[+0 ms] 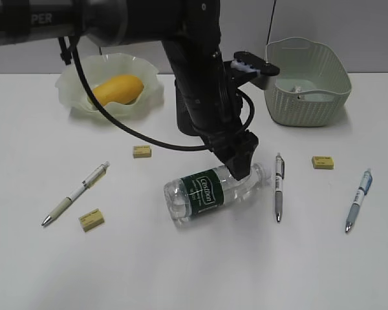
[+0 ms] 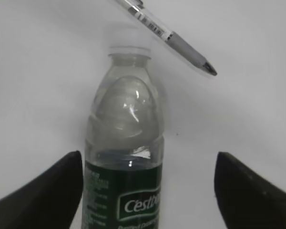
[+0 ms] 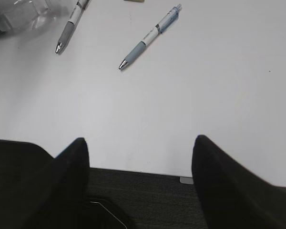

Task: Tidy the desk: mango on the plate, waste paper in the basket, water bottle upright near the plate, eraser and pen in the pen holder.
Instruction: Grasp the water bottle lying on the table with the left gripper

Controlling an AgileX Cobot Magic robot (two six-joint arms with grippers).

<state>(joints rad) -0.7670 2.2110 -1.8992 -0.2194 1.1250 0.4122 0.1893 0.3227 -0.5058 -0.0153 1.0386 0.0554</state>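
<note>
Water bottle (image 1: 210, 192) lies frame center, green label reads "Cestbon". Left gripper (image 1: 240, 169) spread wide astride it, not gripping; right gripper (image 3: 140, 167) spread, empty.

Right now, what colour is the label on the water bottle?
Dark green with white lettering on the water bottle; clearest in the exterior view.

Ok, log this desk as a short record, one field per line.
mango: on the plate
bottle: lying on its side mid-desk, left gripper open, one jaw each side of it
right gripper: open, empty, at the desk edge
pens: three loose, grey, blue, white
erasers: three loose
basket: far right
</note>
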